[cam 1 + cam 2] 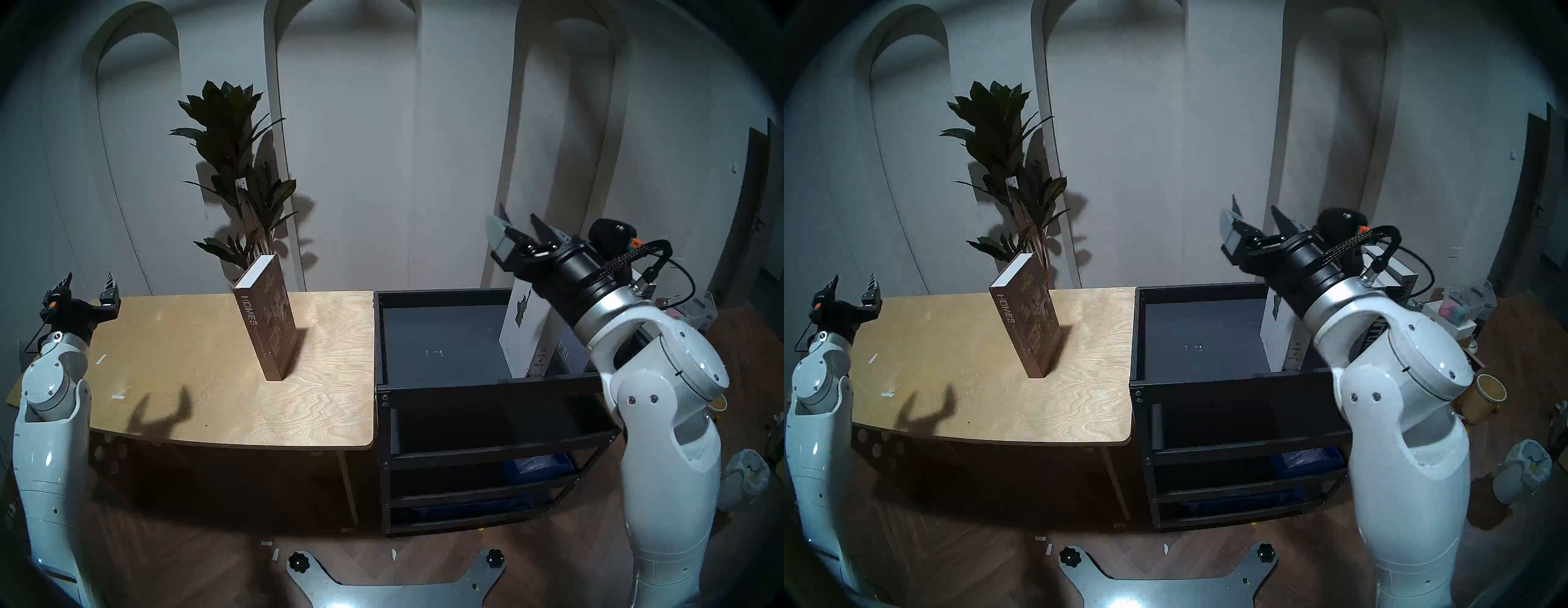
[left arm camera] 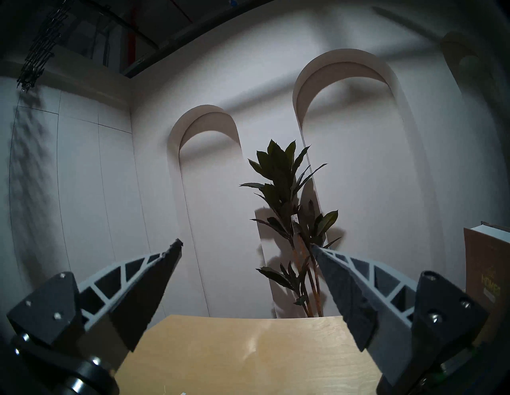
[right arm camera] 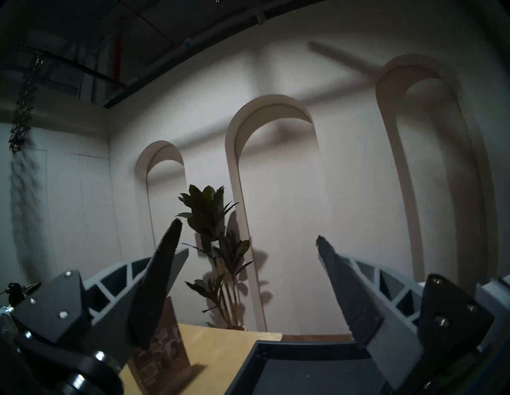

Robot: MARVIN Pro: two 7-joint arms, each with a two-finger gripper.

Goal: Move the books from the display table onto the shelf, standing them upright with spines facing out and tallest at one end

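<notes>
Upright on the right part of the plywood counter [image 1: 178,339]: brown "HOMES" book [image 1: 268,325], spine turned toward the camera, page edges on top, casting a short shadow to its right. Alone on that surface apart from a few scraps of pale tape near the left edge. Directly beside the counter's right end, the black metal shelf [image 1: 488,384], its rimmed top tray dark and mostly bare. Standing upright at the tray's right side, white Statue of Liberty book [image 1: 524,335], cover facing left, partly hidden behind the right arm; further books behind it, mostly blocked from view. Raised above the tray's right rear corner, right tool [image 1: 519,223], jaws spread wide and holding nothing, tips aimed up and toward the arched wall. Off the counter's left end, left tool [image 1: 89,283], likewise splayed wide and empty, fingers pointing upward, its forked shadow falling across the counter's front left area. Behind the counter, a tall potted plant [image 1: 237,170] against the pale wall with three arched niches.
</notes>
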